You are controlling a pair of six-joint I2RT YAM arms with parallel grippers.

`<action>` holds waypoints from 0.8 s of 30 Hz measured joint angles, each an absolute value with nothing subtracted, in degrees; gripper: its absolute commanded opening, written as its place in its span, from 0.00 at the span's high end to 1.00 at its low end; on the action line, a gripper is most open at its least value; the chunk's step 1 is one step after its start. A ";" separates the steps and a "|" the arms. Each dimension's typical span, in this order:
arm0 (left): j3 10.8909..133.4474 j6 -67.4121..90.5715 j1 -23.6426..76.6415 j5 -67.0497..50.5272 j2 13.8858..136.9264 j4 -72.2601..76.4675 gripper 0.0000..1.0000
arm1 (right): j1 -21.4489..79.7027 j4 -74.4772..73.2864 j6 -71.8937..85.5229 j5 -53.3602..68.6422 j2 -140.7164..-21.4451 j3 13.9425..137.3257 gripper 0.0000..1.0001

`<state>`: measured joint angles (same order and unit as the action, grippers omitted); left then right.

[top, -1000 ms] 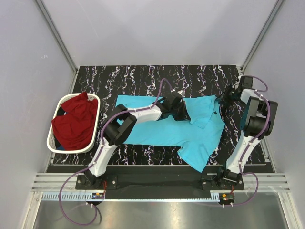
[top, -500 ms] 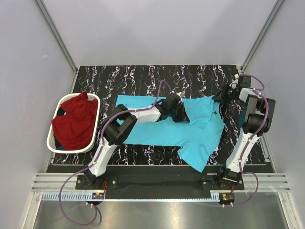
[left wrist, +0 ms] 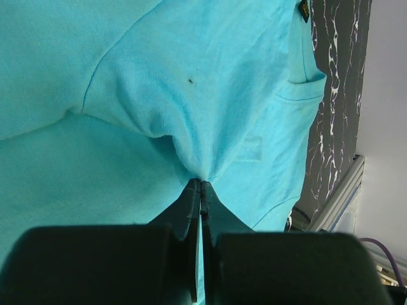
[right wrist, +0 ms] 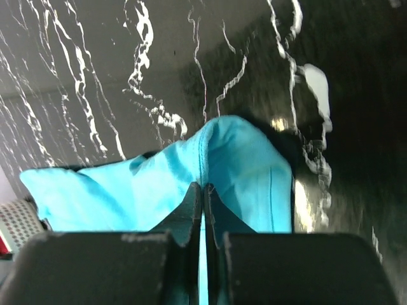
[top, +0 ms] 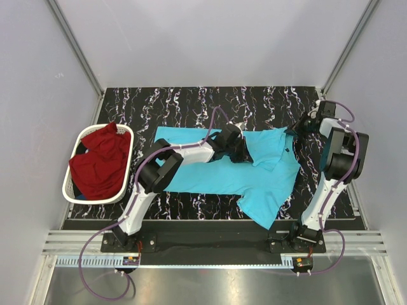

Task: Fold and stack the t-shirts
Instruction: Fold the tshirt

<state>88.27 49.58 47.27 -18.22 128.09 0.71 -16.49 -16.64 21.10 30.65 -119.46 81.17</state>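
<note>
While the turquoise t-shirt [top: 267,184] lies spread on the table [top: 191,101], the left gripper [left wrist: 201,185] grips its middle cloth; the right gripper [right wrist: 203,187] pinches its far-right edge; first fold judged in hand; next, the right should open and re-grip while the left stays put.

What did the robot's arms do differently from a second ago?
The right gripper closed its jaws on the far right edge of the turquoise shirt, taking hold of it. The left gripper stayed pinched on the middle of that shirt. The red shirt stayed in the white basket.
</note>
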 measured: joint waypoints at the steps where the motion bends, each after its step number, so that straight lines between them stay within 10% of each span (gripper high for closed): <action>1: 88.03 49.65 47.18 -18.17 128.09 0.93 1.00 | -16.49 -16.64 22.09 29.98 -118.28 80.12 1.00; 20: 86.50 51.09 47.18 -17.30 127.85 0.51 1.00 | -16.49 -13.50 28.91 15.75 -108.99 67.42 0.99; 24: 86.56 51.05 47.18 -16.69 127.85 -0.38 1.00 | -16.49 -13.15 29.36 15.11 -109.65 67.42 0.77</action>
<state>86.56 51.05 47.18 -16.69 127.85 -0.38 -16.49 -13.15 29.36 15.11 -109.65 67.42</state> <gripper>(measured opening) 0.008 0.086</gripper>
